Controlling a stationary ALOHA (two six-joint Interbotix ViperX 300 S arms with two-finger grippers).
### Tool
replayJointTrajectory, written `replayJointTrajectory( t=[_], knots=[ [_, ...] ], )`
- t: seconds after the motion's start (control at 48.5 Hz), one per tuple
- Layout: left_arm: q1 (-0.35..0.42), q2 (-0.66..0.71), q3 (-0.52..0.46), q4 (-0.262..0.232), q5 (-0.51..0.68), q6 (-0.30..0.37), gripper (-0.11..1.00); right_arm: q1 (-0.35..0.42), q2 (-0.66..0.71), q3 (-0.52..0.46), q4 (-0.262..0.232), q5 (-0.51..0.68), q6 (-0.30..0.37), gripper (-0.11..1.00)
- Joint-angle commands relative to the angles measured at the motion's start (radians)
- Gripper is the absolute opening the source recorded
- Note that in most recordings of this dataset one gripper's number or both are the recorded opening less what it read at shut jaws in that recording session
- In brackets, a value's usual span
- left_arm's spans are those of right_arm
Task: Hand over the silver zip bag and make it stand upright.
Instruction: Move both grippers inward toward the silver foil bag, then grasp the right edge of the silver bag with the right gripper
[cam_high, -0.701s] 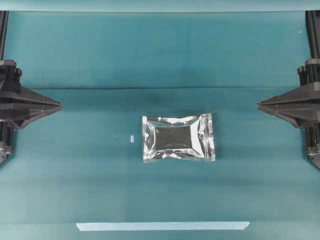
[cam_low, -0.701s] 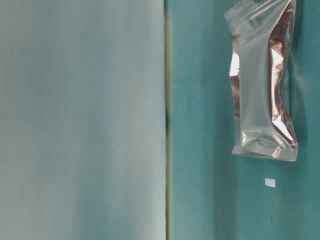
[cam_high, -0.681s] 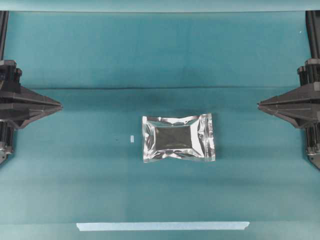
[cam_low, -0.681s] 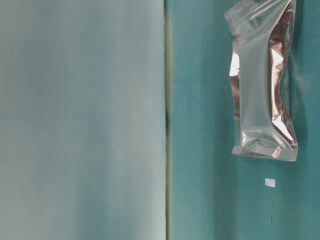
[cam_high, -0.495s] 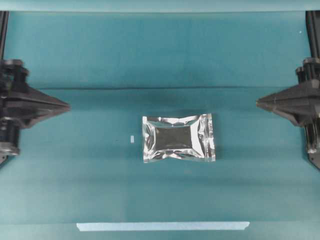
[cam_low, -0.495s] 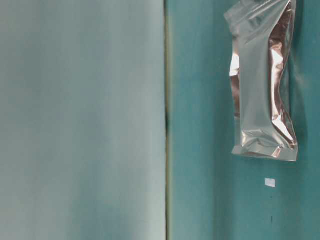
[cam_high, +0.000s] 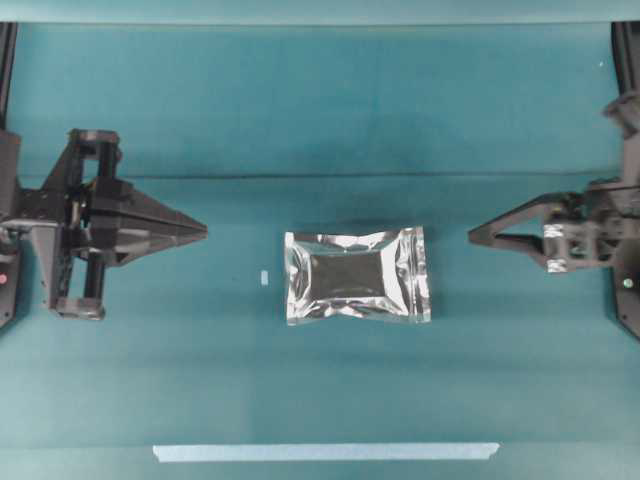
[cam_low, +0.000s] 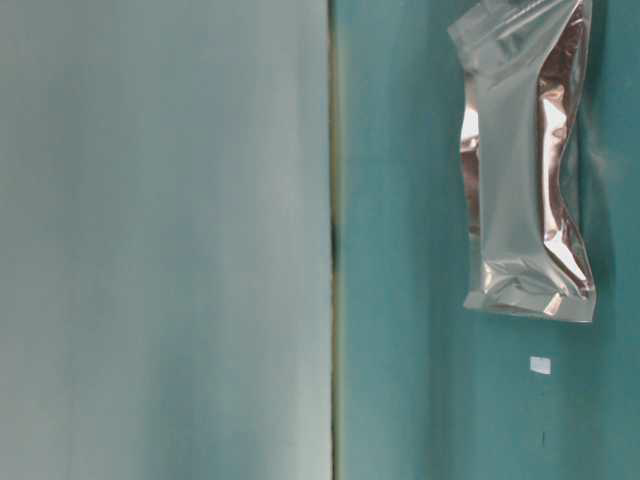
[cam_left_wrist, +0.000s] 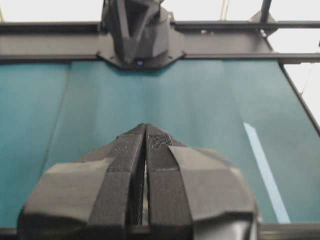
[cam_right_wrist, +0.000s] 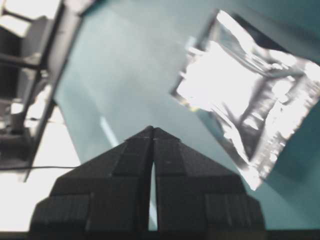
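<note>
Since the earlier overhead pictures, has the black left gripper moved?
Yes. The left gripper, shut, has come in from the left edge toward the crinkled silver foil zip bag, which lies where it was.

Silver zip bag (cam_high: 357, 275) flat, between left end effector (cam_high: 203, 231), right end effector (cam_high: 474, 238).

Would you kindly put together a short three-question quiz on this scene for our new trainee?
1. True or false: the silver zip bag stands upright.
2. The left gripper is: A) open B) shut C) shut on the bag
3. Which gripper's wrist view shows the bag?

Key:
1. False; it lies flat on the teal table, untouched.
2. B; its fingers meet with nothing between.
3. The right gripper, also shut.
</note>
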Motion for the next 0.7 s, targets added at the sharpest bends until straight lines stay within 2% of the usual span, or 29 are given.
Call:
replayJointTrajectory(
  t=[0.0, 0.165, 0.309, 0.392, 0.475, 0.598, 0.681],
  knots=[
    [0.005, 0.0, -0.028, 0.003, -0.005, 0.002, -0.01, 0.0, 0.06, 0.002, 0.008, -0.032, 0.04, 0.0],
    [0.002, -0.006, -0.026, 0.002, -0.005, -0.009, -0.01, 0.0, 0.153, 0.02, 0.015, -0.109, 0.138, 0.0],
    [0.005, 0.0, -0.028, 0.002, -0.005, -0.005, -0.01, 0.015, 0.222, 0.021, 0.015, -0.16, 0.196, 0.0],
    [0.006, 0.006, -0.028, 0.002, -0.005, -0.003, -0.01, 0.029, 0.253, 0.018, 0.015, -0.16, 0.212, 0.07],
    [0.009, 0.006, -0.028, 0.002, -0.005, -0.005, -0.01, 0.049, 0.282, 0.009, 0.017, -0.164, 0.224, 0.26],
    [0.008, 0.006, -0.026, 0.002, -0.005, -0.011, -0.01, 0.054, 0.307, 0.0, 0.018, -0.169, 0.247, 0.63],
    [0.008, 0.006, -0.026, 0.002, -0.005, -0.012, -0.01, 0.061, 0.313, 0.002, 0.018, -0.175, 0.267, 0.83]
  ],
)
